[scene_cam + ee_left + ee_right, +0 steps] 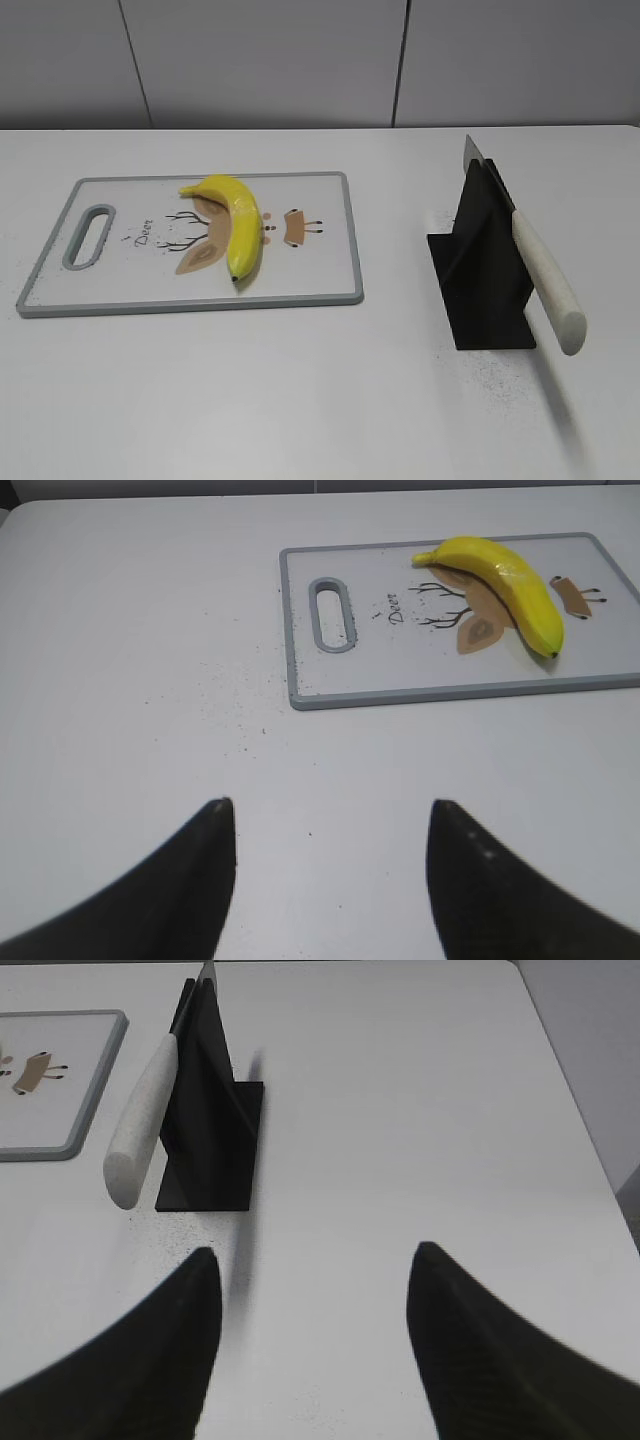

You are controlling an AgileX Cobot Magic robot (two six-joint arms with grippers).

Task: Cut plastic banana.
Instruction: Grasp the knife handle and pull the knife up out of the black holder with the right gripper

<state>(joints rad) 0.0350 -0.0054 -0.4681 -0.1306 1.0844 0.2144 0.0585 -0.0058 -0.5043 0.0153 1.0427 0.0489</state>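
A yellow plastic banana [236, 219] lies on a white cutting board with a grey rim [340, 294], left of centre. It also shows in the left wrist view [510, 586] on the board [300, 630]. A knife with a white handle [548, 282] rests in a black stand [480, 270] on the right; the right wrist view shows the handle [142, 1120] and stand [210, 1130]. My left gripper [330, 815] is open and empty, above bare table short of the board. My right gripper [312, 1265] is open and empty, short of the stand. Neither gripper shows in the exterior view.
The white table [300, 400] has a scatter of dark specks in front of the stand and left of the board. The table's right edge [575, 1110] shows in the right wrist view. A grey wall stands behind.
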